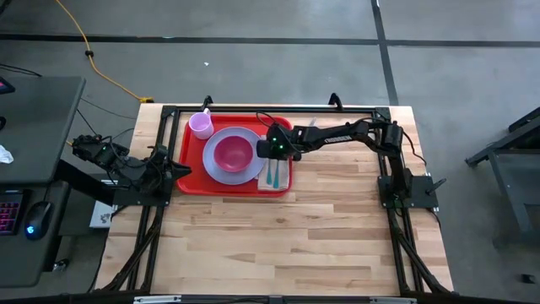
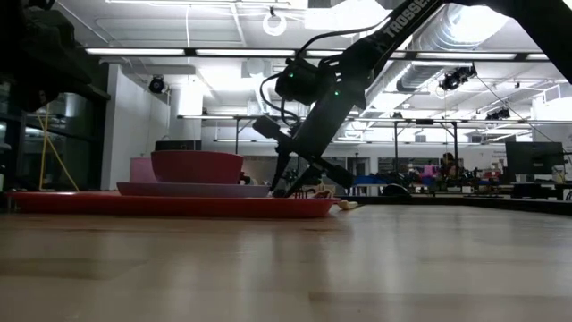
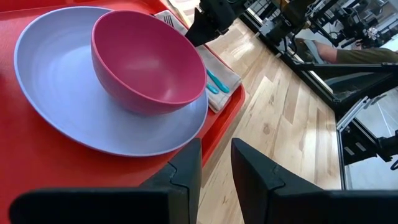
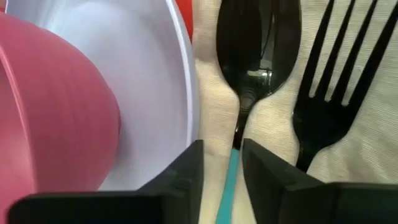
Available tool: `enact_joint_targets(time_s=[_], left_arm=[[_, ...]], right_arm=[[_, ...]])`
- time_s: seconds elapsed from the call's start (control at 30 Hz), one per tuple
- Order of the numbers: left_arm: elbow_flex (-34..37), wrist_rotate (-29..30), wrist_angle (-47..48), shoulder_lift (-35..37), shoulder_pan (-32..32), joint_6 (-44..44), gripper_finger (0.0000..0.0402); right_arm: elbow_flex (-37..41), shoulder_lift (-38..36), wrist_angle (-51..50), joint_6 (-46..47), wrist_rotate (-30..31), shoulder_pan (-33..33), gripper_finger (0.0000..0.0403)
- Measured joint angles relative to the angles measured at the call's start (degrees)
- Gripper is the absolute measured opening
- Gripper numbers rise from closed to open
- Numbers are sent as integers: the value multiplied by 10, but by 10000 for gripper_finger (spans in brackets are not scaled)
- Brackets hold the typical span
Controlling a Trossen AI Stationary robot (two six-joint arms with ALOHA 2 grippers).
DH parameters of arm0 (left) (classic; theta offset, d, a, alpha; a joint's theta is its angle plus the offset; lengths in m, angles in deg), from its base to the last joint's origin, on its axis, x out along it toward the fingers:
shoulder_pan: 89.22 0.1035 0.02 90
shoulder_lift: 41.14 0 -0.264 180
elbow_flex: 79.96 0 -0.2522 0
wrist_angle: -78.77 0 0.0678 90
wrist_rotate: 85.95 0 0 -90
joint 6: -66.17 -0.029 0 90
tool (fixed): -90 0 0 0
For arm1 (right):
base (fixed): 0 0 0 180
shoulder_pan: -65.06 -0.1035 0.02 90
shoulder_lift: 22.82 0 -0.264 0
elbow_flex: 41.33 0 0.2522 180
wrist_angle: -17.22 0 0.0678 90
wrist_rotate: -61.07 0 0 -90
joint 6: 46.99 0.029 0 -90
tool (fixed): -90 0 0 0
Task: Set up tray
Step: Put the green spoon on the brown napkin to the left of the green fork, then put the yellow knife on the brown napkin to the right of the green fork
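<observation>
Red tray (image 1: 190,181) at table's far-left part, holding plate (image 1: 221,173), bowl (image 1: 233,153), cup (image 1: 201,124), napkin (image 4: 277,130).

Right gripper (image 4: 222,163): jaws slightly parted astride the spoon (image 4: 258,46) handle.

Left gripper (image 3: 216,163): parted, empty, off the tray's left edge.

Risk: lifting may drag the spoon askew against the fork (image 4: 339,93).

Only the right wrist view shows both utensils clearly.
</observation>
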Motion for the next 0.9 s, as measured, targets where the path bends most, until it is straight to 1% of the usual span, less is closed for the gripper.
enact_joint_targets(time_s=[0.1, 0.2, 0.3, 0.47, 0.67, 0.8, 0.9], left_arm=[[0, 0, 0, 0, 0, 0, 117], [0, 0, 0, 0, 0, 0, 117], [0, -3, 0, 0, 0, 0, 117], [0, -4, 0, 0, 0, 0, 117], [0, -5, 0, 0, 0, 0, 117], [0, -5, -1, 0, 0, 0, 117], [0, -5, -1, 0, 0, 0, 117]], right_arm=[[0, 0, 10, 0, -1, 0, 107], [0, 0, 34, 0, -11, 3, 116], [0, 0, 52, 0, -32, 8, 118], [0, 0, 51, -7, -62, 23, 119], [0, -3, 46, -21, -76, 37, 119], [0, -25, 38, -35, -86, 47, 119], [0, -50, 16, -52, -77, 54, 119]])
